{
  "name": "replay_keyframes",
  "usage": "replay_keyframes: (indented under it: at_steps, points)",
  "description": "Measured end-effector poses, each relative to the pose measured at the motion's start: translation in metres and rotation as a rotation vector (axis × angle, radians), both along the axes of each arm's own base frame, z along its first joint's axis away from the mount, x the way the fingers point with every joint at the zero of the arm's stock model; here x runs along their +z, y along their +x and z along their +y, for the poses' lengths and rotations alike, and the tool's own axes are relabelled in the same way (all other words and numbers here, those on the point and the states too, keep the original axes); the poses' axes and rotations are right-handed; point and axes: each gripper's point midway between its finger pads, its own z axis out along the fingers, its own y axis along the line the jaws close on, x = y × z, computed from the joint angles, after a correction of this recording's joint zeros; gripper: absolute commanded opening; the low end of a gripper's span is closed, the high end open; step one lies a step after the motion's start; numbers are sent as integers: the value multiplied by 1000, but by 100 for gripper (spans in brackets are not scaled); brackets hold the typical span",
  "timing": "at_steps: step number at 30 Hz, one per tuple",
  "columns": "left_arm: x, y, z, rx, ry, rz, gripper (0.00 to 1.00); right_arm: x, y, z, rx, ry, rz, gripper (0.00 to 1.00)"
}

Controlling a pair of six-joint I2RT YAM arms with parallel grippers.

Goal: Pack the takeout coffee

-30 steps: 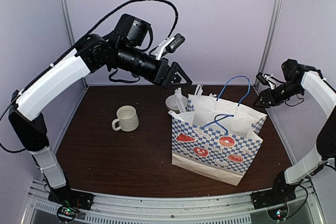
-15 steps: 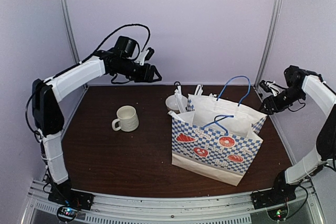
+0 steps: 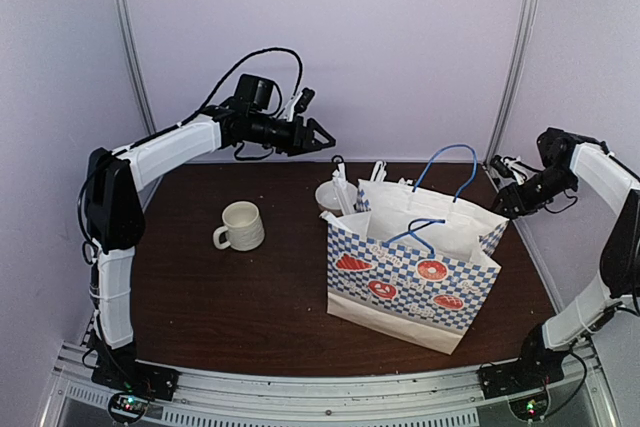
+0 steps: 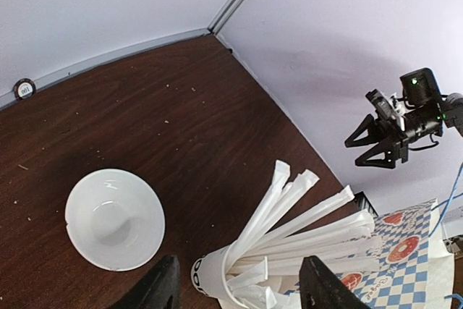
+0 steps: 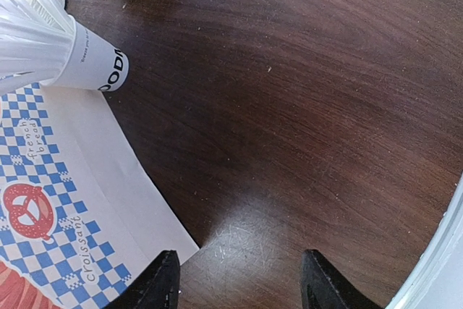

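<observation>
No black paper cup or black lid shows in any view. The blue-checked paper bag (image 3: 415,272) stands open right of centre; its inside is hidden from me. My left gripper (image 3: 322,140) is open and empty, held high at the back, left of the bag. In the left wrist view it (image 4: 239,289) hovers over the white cup of stirrers (image 4: 217,280). My right gripper (image 3: 498,190) is open and empty beside the bag's back right corner. In the right wrist view it (image 5: 239,280) is over bare table next to the bag (image 5: 51,179).
A cream handled mug (image 3: 241,225) stands left of the bag. A white bowl (image 4: 114,218) and the cup of white stirrers (image 3: 345,195) stand behind the bag's left corner. The bag's blue handles (image 3: 445,162) stick up. The walls are close at the back and right.
My left arm pulled back from near the bag's top towards the back left, then reached right again along the back wall. My right gripper dropped slightly beside the bag.
</observation>
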Motion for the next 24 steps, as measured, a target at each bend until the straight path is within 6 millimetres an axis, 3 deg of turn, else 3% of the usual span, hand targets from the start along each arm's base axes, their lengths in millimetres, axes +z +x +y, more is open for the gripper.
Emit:
replay_keyframes:
  at_steps: [7,18,21,24]
  points:
    - [-2,-3,-11,-43,-26,21,52,-4,4,2,6,22,5,60]
    - [-40,-13,-37,-102,24,77,37,-11,7,3,7,34,26,60]
    - [-43,-19,-41,-121,27,87,38,-11,7,3,7,34,27,59]
    - [-44,-22,-43,-127,30,89,47,-11,7,3,7,34,27,59]
